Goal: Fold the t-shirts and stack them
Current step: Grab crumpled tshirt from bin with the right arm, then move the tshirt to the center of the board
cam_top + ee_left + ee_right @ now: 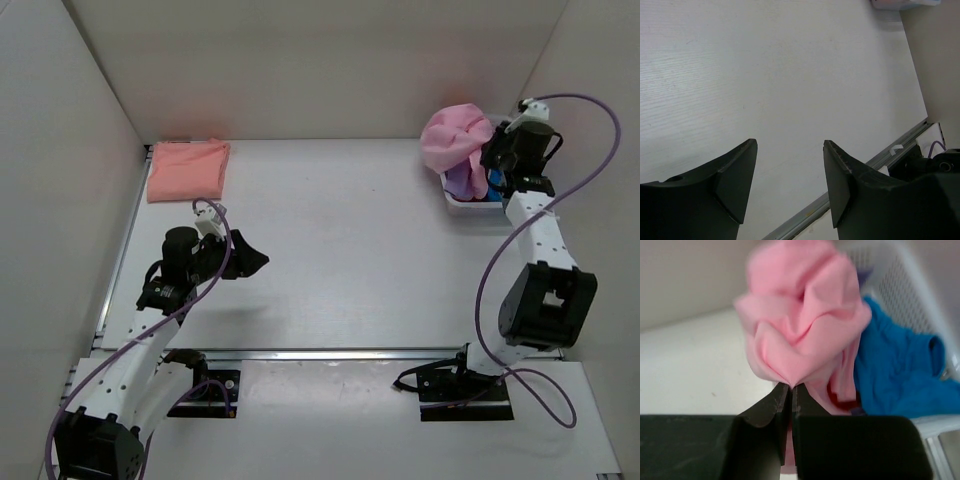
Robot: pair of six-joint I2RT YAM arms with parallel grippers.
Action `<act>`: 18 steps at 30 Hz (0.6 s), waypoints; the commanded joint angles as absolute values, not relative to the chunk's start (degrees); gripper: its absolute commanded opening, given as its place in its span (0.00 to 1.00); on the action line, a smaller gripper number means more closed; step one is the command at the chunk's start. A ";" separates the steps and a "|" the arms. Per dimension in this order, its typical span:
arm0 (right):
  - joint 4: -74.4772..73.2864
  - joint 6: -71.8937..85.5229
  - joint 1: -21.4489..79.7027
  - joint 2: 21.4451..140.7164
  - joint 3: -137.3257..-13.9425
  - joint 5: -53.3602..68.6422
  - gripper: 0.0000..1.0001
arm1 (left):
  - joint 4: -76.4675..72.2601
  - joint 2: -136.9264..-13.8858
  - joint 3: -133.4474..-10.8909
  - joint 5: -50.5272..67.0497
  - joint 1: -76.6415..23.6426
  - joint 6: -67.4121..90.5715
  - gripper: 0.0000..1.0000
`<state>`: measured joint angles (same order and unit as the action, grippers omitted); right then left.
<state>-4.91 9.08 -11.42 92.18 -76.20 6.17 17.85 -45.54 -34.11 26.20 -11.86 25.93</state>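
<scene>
A salmon-peach t-shirt (187, 168) lies folded at the far left of the table. A light pink t-shirt (455, 140) hangs bunched over the white basket (466, 203) at the far right. My right gripper (492, 160) is shut on a fold of the pink shirt (802, 335), which it holds lifted above the basket (900, 285); in the right wrist view the gripper (791, 387) pinches the cloth between its jaws. My left gripper (252, 258) is open and empty over bare table at the left, its fingers (740, 170) apart in the left wrist view.
The basket holds a blue garment (895, 365) and a purple one (462, 180). White walls enclose the table at the back and both sides. A metal rail (330, 352) runs along the near edge of the table.
</scene>
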 commanded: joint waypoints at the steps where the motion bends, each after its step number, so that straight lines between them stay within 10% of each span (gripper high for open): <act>1: 6.59 11.07 -11.86 81.50 -77.69 7.64 0.00 | 18.37 -44.91 -34.71 26.98 -12.30 25.58 0.66; 18: 2.90 7.66 -2.31 75.34 -96.94 14.68 0.00 | 19.69 -41.22 -32.96 28.21 -11.95 27.50 0.63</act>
